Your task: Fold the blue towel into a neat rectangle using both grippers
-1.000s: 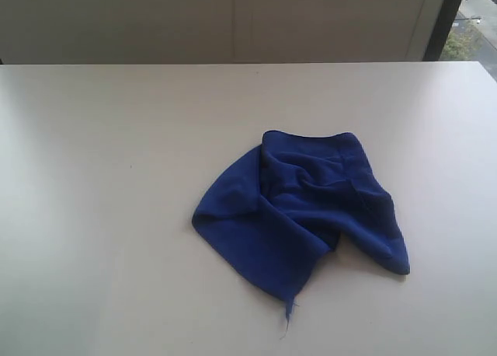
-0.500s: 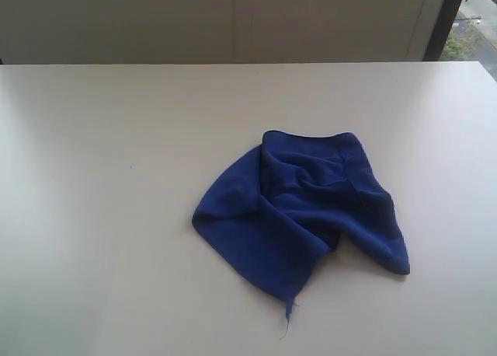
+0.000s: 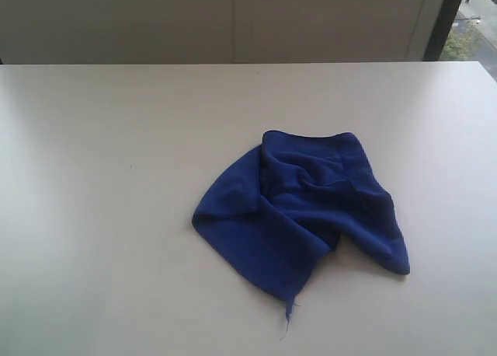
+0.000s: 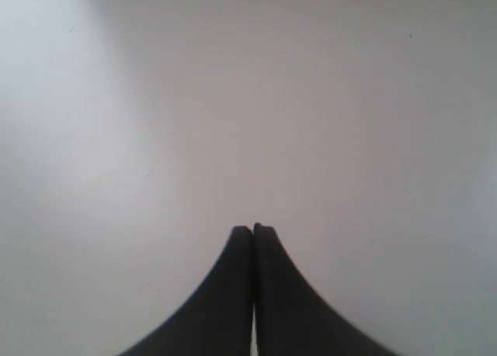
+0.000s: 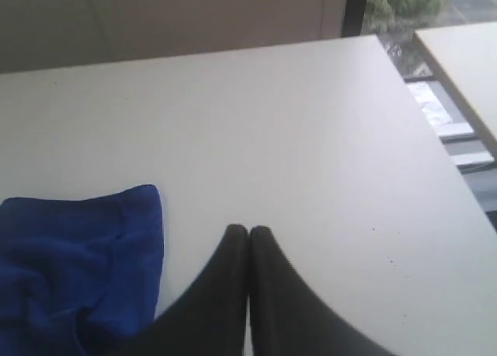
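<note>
We see the left gripper [image 4: 252, 230] with fingers pressed together over bare table [image 4: 233, 99]. The right gripper [image 5: 248, 230] has its fingers pressed together too, holding nothing. The blue towel [image 3: 303, 216] lies crumpled on the table near the right fingertips, not touching them.
</note>
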Controlling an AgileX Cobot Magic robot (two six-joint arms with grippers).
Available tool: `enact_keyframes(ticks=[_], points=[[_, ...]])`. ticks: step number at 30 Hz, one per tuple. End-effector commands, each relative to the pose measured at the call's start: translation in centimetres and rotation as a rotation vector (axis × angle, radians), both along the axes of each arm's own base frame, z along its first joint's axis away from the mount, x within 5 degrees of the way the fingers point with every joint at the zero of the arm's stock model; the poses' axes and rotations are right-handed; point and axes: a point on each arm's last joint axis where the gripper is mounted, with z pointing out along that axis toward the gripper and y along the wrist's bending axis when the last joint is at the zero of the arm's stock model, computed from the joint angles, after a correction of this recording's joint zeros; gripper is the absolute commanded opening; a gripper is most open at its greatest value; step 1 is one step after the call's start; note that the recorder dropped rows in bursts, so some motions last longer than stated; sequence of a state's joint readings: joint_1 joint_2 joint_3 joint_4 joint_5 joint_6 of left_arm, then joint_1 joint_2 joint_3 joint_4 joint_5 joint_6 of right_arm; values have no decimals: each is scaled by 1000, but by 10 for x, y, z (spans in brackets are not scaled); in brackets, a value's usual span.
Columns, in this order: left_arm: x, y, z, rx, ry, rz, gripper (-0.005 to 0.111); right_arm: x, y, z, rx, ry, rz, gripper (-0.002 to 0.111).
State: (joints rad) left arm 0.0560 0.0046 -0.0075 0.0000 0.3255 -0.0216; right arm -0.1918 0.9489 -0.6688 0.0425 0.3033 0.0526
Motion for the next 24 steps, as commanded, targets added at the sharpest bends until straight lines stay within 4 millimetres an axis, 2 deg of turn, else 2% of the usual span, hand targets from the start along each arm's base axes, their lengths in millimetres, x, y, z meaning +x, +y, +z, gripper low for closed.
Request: enact_keyframes(ticks=[1,8,11,14,17,24], points=[[0,0,-3,0,10,0,0,40,4,-11,11,90,53,0],[0,0,-3,0,10,0,0,97,33,-39,38,351,185,0],[0,0,-3,0,10,0,0,119,42,-50,48,387,210,0],[0,0,-3,0,10,0,0,141,49,-68,151,443,196,0],[0,0,-3,0,10,0,0,163,53,-83,180,505,226,0],[0,0,-3,0,10,0,0,206,61,-99,193,541,323,0]])
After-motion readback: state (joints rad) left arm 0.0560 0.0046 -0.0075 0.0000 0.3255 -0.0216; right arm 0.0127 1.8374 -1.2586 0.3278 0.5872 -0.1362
